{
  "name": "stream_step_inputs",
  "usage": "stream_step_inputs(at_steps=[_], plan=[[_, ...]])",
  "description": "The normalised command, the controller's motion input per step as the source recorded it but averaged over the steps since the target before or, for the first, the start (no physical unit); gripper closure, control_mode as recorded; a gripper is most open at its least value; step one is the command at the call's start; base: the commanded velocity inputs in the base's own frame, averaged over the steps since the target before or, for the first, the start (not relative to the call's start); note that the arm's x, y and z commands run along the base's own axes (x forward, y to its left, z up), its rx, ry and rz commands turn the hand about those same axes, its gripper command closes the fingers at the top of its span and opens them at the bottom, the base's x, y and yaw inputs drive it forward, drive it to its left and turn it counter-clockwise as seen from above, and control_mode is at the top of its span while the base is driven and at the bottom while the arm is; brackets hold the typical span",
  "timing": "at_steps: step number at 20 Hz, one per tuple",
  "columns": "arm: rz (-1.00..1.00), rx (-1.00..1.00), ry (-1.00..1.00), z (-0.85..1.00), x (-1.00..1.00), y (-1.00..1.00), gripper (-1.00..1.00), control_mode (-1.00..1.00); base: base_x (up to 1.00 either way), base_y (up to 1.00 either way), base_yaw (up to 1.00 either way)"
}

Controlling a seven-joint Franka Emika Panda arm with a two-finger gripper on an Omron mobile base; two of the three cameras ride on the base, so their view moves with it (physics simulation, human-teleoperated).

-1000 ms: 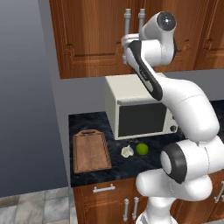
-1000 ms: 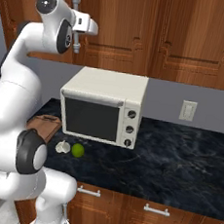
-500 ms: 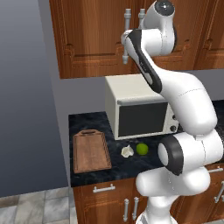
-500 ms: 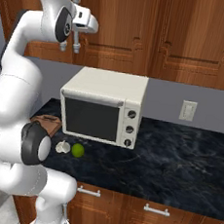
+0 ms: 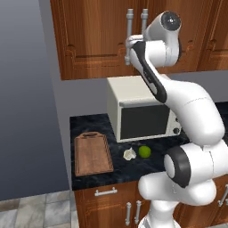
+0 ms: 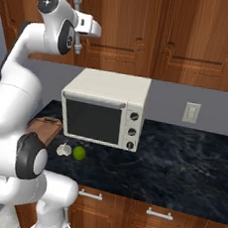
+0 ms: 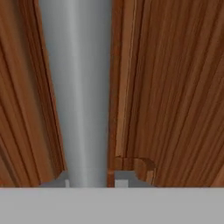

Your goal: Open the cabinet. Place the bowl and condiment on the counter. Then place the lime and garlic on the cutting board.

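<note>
Grey metal runs up the hand view: a bar handle [image 7: 78, 87] of the cabinet [image 5: 93, 40], with my tool [image 5: 128, 50] clamped shut on it, so I judge I am on the first step, opening the doors. From the left base view I read it as the right of the two handles at the seam. Next I need a steady pull outward along the door's arc, keeping the grip square so it does not slip. Both doors are closed, so the bowl and condiment are presumably hidden inside. Down on the surface [image 6: 181, 158], the lime [image 5: 144, 152] and garlic [image 5: 129, 154] lie just beside each other, near the cutting board [image 5: 92, 154]. A cream microwave [image 6: 105, 115] stands directly below the cabinet; my arm's elbow must stay clear of it.
</note>
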Motion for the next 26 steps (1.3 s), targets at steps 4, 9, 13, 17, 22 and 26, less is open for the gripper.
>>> stream_step_inputs(at_steps=[4,9,13,17,22,26], plan=[[-0.03,0.02,0.0,0.0,0.0,-0.63,1.0,-1.0,0.0,0.0,0.0],[-0.02,0.02,0.0,0.0,-0.23,-0.8,1.0,-1.0,0.0,0.0,0.0],[-0.04,0.02,0.0,0.0,-0.73,-0.88,1.0,-1.0,0.0,0.0,0.0],[-0.01,0.01,-0.01,0.0,-0.87,-0.69,1.0,-1.0,0.0,0.0,0.0],[-0.03,0.02,-0.04,0.0,-0.96,-0.86,1.0,-1.0,0.0,0.0,0.0],[-0.05,0.01,-0.03,0.0,-0.81,-0.9,1.0,-1.0,0.0,0.0,0.0]])
